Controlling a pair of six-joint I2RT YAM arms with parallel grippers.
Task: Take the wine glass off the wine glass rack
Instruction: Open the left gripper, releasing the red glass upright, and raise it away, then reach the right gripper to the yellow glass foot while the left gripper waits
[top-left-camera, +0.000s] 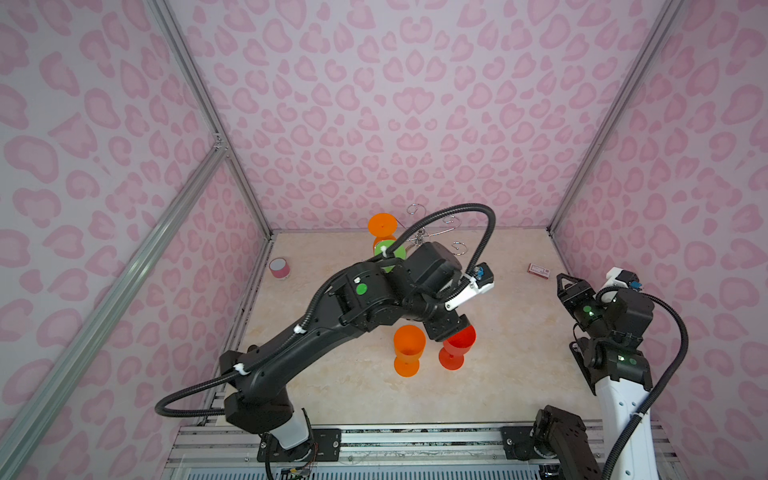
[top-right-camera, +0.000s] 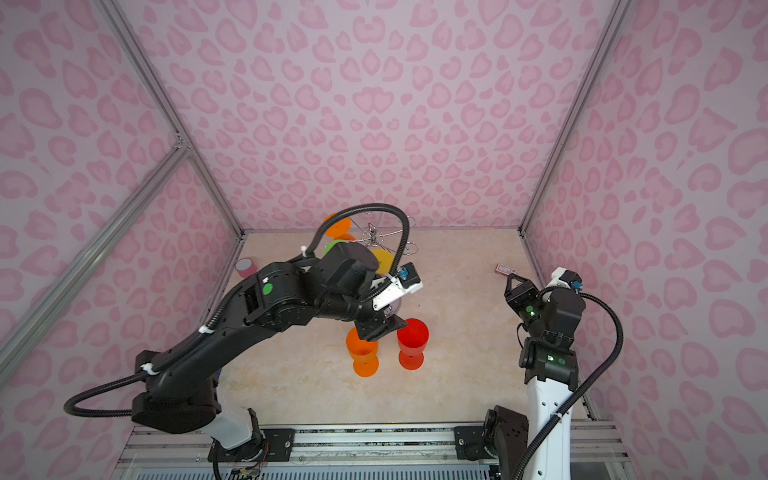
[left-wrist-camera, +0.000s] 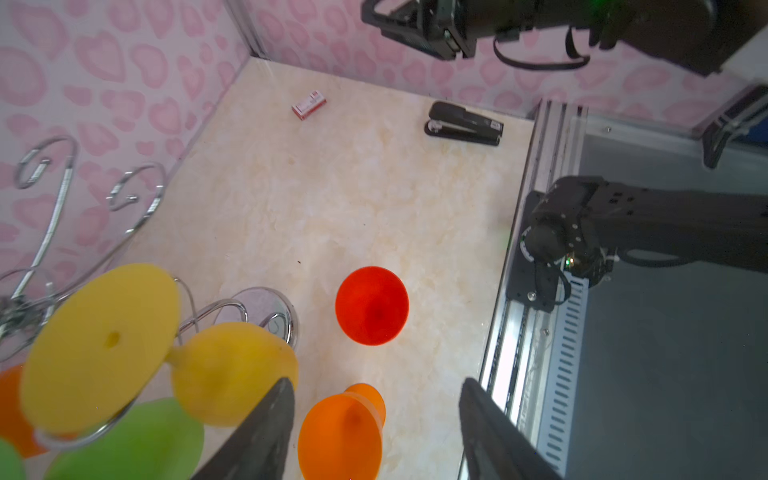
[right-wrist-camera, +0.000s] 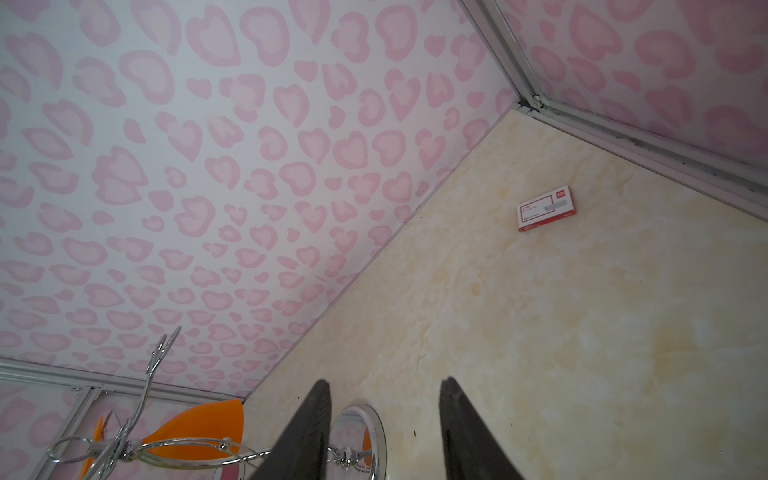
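1. Left claw (left-wrist-camera: 376, 382) hung open above an orange glass (top-left-camera: 409, 349) and a red glass (top-left-camera: 457, 345) standing on the table (top-left-camera: 519, 374).
2. Right claw (right-wrist-camera: 385, 380) was open, empty, off to the right.
3. Farther back, the wire rack (top-right-camera: 374, 237) stood by the rear wall (top-left-camera: 415, 124), a yellow glass (left-wrist-camera: 99, 345) hanging upside down from it.

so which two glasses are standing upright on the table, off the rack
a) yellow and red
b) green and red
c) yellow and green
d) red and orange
d: the red glass and an orange glass stand bowl-up on the table, while the yellow glass and green glass hang upside down from the rack.
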